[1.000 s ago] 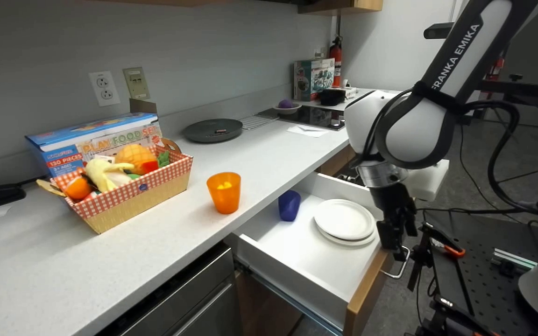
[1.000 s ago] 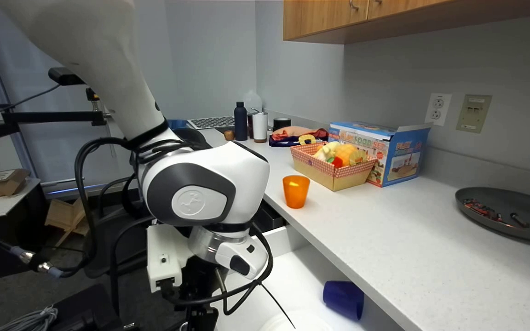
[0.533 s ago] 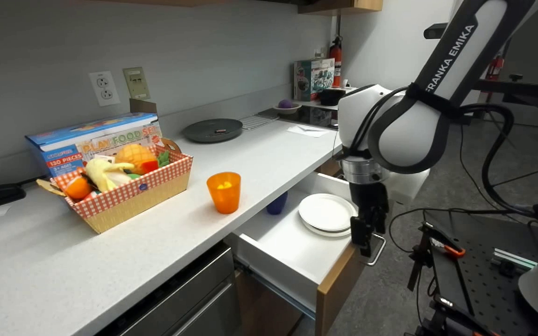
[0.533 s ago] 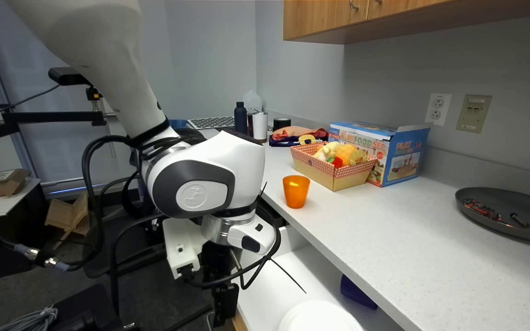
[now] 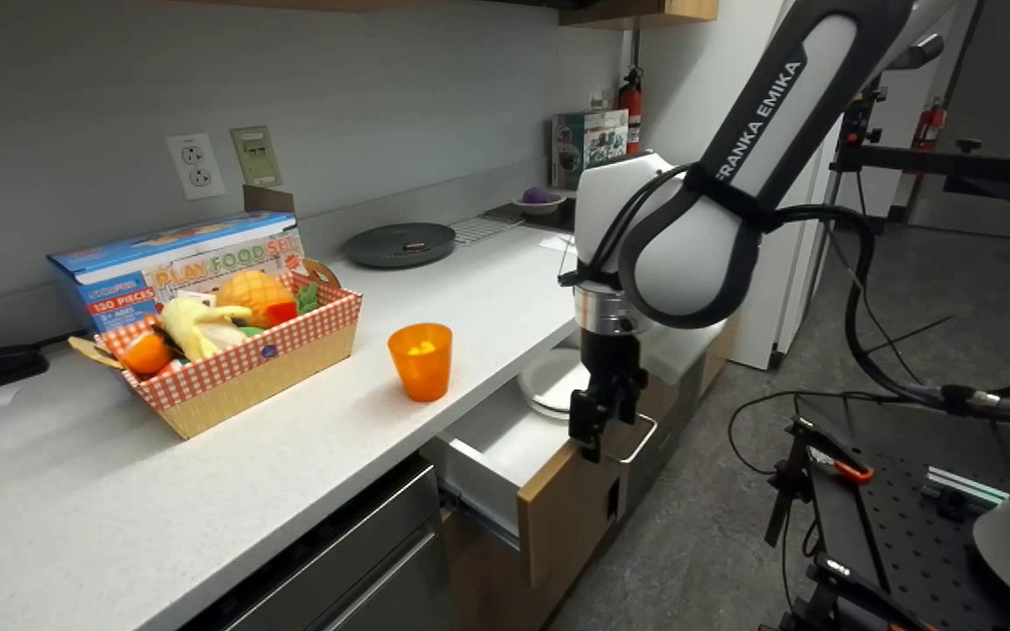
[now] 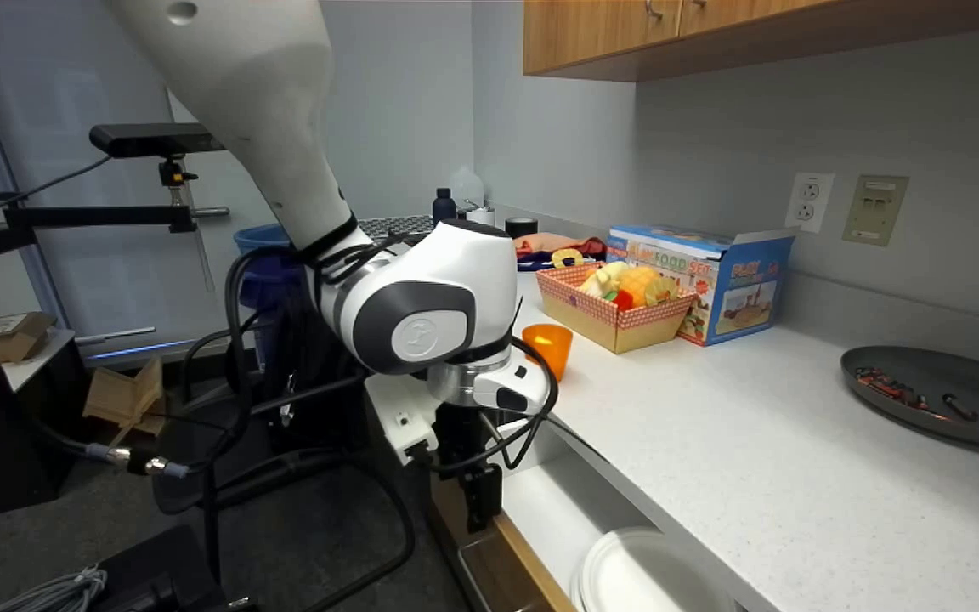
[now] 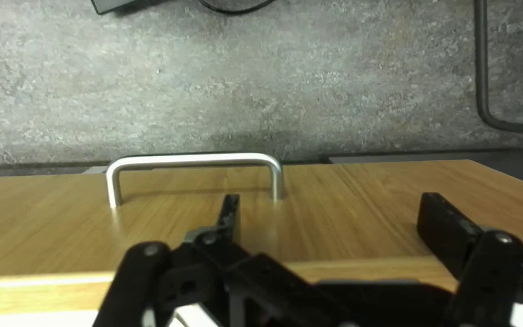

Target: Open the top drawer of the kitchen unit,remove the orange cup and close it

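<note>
- Stretching right through the scene, the counter (image 5: pixel 487 294), likely drop-off spot!
- Below it, the drawer (image 5: pixel 565 513), part-open.
- Gripper (image 7: pixel 331 202) at the drawer's front, jaws wide, nothing between them, presumably placed to push it closed.
- Orange cup (image 5: pixel 422 366) upright on the counter: mouth up, long axis vertical!

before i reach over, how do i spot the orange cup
Start with the long white countertop. Near its front edge, beside but apart from the gingham-trimmed basket, stands the orange cup. It's flared and open-topped, unlike the basket's orange toy fruit.
</note>
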Tool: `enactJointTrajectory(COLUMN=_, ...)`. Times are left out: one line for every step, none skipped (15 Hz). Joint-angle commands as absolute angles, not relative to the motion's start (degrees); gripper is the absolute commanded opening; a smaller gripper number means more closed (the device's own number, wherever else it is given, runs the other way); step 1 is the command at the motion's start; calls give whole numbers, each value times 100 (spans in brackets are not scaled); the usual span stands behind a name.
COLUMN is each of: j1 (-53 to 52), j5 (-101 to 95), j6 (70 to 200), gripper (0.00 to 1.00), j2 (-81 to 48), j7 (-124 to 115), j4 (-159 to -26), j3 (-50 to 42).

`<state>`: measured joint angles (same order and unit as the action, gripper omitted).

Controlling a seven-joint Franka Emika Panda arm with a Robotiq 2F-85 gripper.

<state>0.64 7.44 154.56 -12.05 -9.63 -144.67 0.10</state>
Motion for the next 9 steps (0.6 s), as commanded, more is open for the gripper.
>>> enactJointTrajectory(j1=-134, j5=584, j6=15927, gripper=100, j2=-2065, j7=-1381, j4=-13457, j3=-95)
enactJointTrajectory(j1=-187, j5=510, j6=16036, gripper=100, j2=-2249, j7=-1479, j4=-13237, j3=-156)
enactJointTrajectory(j1=-240, j5=446, j6=16195, gripper=100, j2=-2437, j7=-1576, j4=-13023, j3=-232)
enactJointTrajectory(j1=-289, j5=404, j6=16304, gripper=100, j2=-2595, j7=-1644, j4=-12838, j3=-306)
enactJointTrajectory(j1=-331, j5=374, j6=16383, gripper=100, j2=-2743, j7=-1690, j4=-12661, j3=-386)
enactJointTrajectory(j1=-354, j5=359, j6=16467, gripper=100, j2=-2845, j7=-1712, j4=-12532, j3=-450)
enactJointTrajectory(j1=-372, j5=369, j6=16492, gripper=100, j2=-2915, j7=-1715, j4=-12434, j3=-497)
enactJointTrajectory(j1=-371, j5=383, j6=16543, gripper=100, j2=-2943, j7=-1687, j4=-12392, j3=-534)
enactJointTrajectory(j1=-349, j5=409, j6=16544, gripper=100, j2=-2931, j7=-1640, j4=-12384, j3=-550)
